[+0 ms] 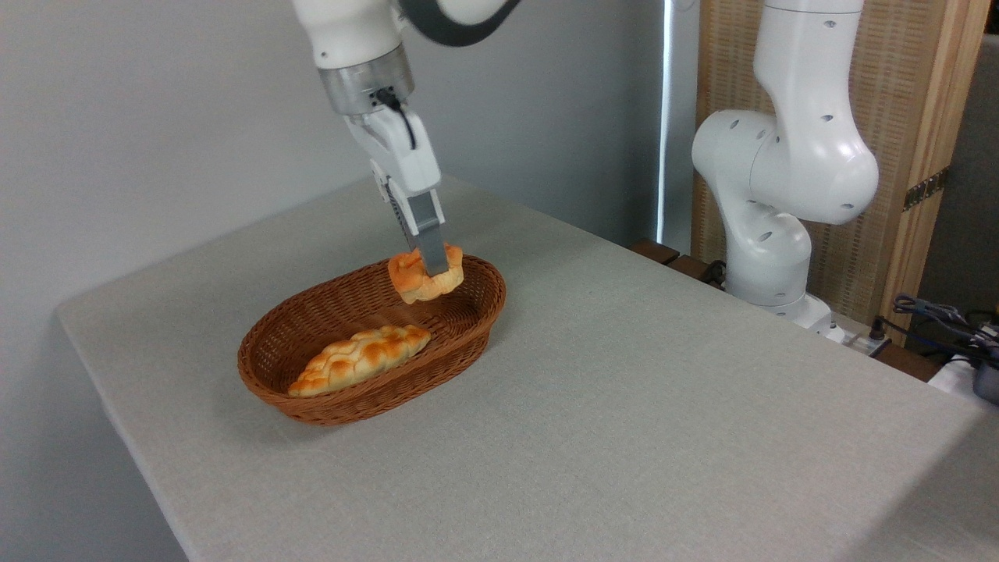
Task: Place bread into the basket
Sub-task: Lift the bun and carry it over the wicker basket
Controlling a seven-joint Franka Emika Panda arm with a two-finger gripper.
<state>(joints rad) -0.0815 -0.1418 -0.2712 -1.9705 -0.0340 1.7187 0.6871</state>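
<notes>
A grey cloth-covered table (624, 406) fills most of the view, with the white robot arm's base (780, 179) standing at its far right edge. On the table sits an oval brown wicker basket (328, 398), and a long pale braided loaf (359, 359) lies inside along its near side. The gripper (429, 261) reaches down over the basket's far end, its fingers clamped on the small orange bun (414, 285), which hangs above the basket floor, clear of the loaf
</notes>
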